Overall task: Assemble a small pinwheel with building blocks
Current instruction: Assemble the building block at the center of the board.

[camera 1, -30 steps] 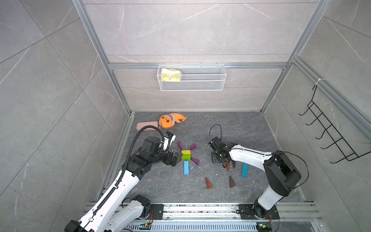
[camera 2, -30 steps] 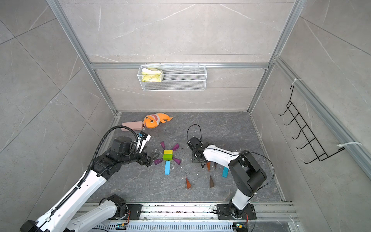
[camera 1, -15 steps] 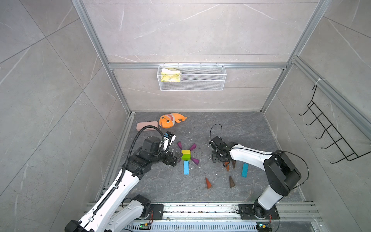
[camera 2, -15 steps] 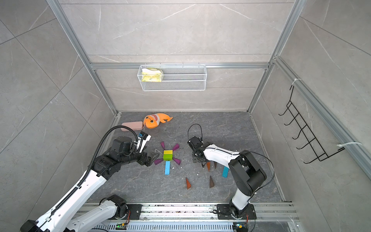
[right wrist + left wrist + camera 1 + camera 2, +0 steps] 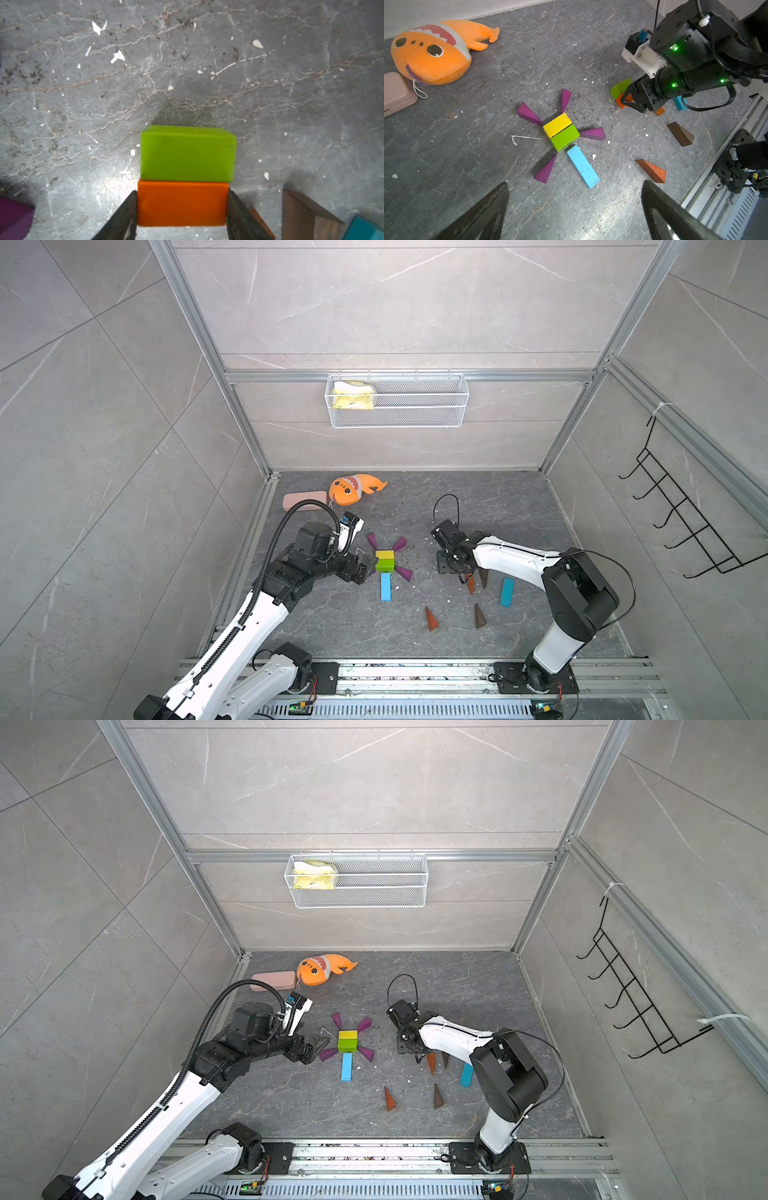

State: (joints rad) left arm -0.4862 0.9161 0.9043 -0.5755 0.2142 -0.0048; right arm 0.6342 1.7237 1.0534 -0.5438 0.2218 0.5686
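On the floor lies the pinwheel: a yellow brick (image 5: 556, 124) and a green brick (image 5: 564, 137) side by side, several purple wedges (image 5: 528, 114) fanning out, and a light-blue bar (image 5: 582, 166) below. My left gripper (image 5: 575, 182) hangs open just left of it, seen in both top views (image 5: 365, 566) (image 5: 316, 1046). My right gripper (image 5: 182, 193) is shut on an orange brick (image 5: 182, 204), which touches a second green brick (image 5: 188, 153). In a top view that gripper (image 5: 451, 568) sits right of the pinwheel.
Loose on the floor are an orange wedge (image 5: 431, 619), a brown wedge (image 5: 480, 616) and a light-blue bar (image 5: 507, 591). Two more wedges (image 5: 471, 584) lie under the right arm. An orange plush shark (image 5: 353, 491) and pink case (image 5: 303, 502) lie at the back left.
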